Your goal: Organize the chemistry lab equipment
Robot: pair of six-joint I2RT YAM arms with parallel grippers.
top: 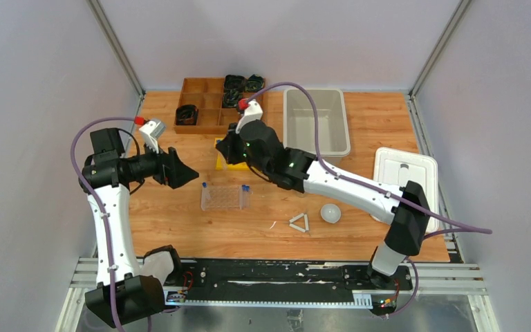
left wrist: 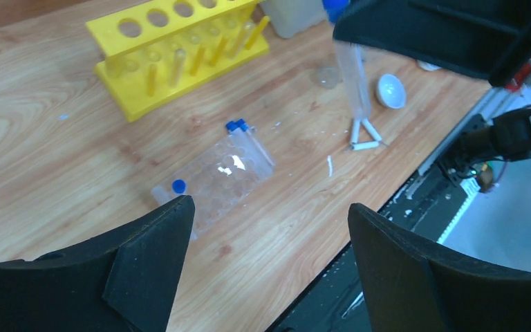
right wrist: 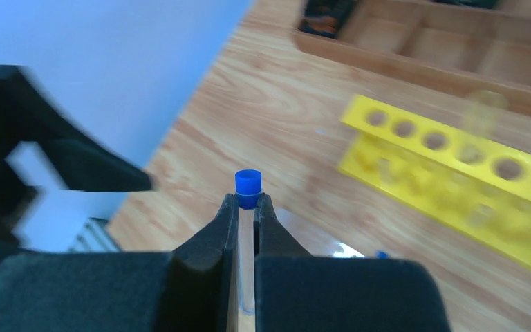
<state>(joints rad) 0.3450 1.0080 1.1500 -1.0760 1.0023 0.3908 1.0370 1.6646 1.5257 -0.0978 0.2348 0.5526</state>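
Pinching blue-capped tube [right wrist: 248, 182] just below cap, right claw [right wrist: 247, 202] clamped; left claw [left wrist: 269, 207] wide, empty.

Left hand [left wrist: 269, 207] spread wide; right hand [right wrist: 247, 206] pinched closed.

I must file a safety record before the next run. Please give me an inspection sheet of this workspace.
Surface: wooden table; small white fragments near the front edge.
Job's things: clear rack with capped tubes; yellow rack with thin tubes standing in it; white triangle and white dish lie loose.
Clutter: brown divided tray with black coiled items; grey bin; white container.
Grippers: left gripper open, empty; right gripper shut on a blue-capped tube.
Cables: purple cables loop above both arms, clear of the things.
Surroundings: grey walls on three sides.
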